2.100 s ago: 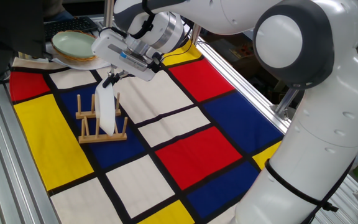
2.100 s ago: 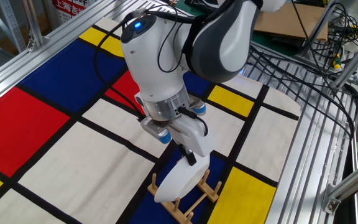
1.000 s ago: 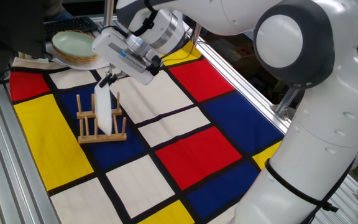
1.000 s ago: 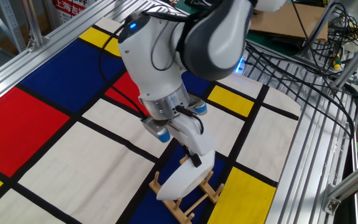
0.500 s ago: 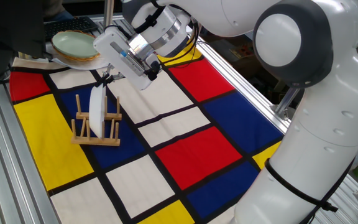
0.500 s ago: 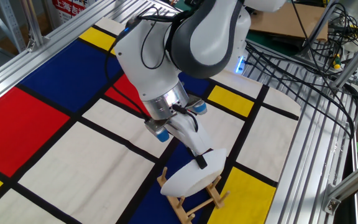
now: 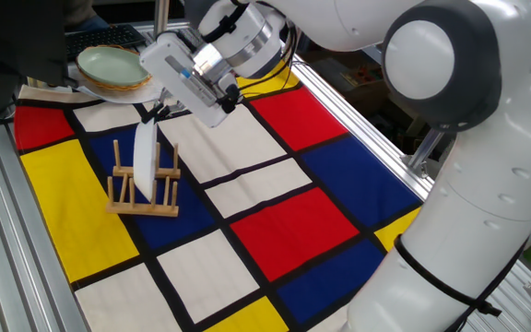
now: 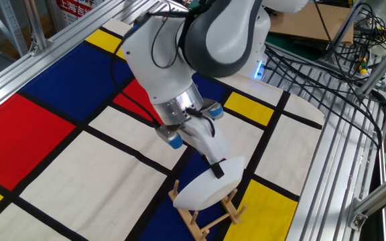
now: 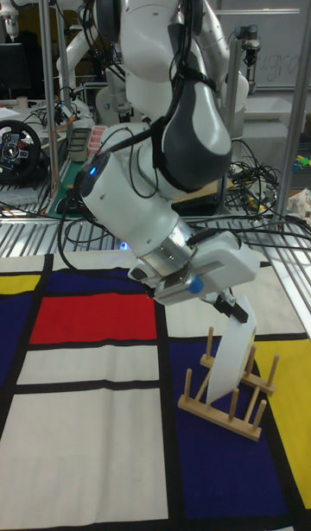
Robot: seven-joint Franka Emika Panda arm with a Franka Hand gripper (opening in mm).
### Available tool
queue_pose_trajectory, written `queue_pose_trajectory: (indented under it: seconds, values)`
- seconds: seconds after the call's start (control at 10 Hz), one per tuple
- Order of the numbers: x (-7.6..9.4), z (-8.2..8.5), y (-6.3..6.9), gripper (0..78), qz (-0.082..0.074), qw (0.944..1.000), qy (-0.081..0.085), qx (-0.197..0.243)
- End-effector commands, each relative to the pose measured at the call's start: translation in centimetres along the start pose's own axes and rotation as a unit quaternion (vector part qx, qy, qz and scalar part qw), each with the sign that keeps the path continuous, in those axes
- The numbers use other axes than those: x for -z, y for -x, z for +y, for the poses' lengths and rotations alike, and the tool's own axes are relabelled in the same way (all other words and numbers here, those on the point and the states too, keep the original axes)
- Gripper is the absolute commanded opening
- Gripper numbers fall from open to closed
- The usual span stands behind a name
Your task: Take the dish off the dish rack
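Note:
The dish (image 7: 144,162) is a glossy white plate standing on edge between the pegs of the dish rack (image 7: 147,198), a small light-wood rack on the checkered cloth. My gripper (image 7: 156,115) is shut on the dish's upper rim. In the other fixed view the dish (image 8: 205,191) leans over the dish rack (image 8: 210,219), with the gripper (image 8: 218,172) pinching its top edge. The tall fixed view shows the dish (image 9: 230,357) tilted, its lower edge still among the pegs of the dish rack (image 9: 226,403), under the gripper (image 9: 231,307).
A pale green bowl (image 7: 109,65) on a wicker tray sits at the far corner behind the rack. Aluminium frame rails (image 8: 317,167) border the cloth, with cables beyond them. The rack stands near the cloth's yellow patch (image 7: 58,198).
The gripper has twisted and drawn the dish's top to the left. The rack has slid and turned with it. In the last half second the wrist rose slightly.

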State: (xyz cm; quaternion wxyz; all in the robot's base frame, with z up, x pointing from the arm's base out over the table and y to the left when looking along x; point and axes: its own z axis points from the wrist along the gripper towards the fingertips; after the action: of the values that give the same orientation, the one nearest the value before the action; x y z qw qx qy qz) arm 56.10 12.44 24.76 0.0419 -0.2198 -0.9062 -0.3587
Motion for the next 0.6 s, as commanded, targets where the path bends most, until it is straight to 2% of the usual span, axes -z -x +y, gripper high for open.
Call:
queue_pose_trajectory:
  seconds: [0.1,0.2,0.4,0.6]
  values:
    - [1.5,0.7,-0.1,1.1,0.002,1.0,0.002,-0.003]
    - [2.5,1.2,-0.2,1.1,0.009,0.9997,0.016,-0.015]
    - [4.2,2.2,-0.4,1.1,0.016,0.9992,0.022,-0.029]
    - [5.1,3.1,-0.6,1.1,0.02,0.9989,0.019,-0.038]
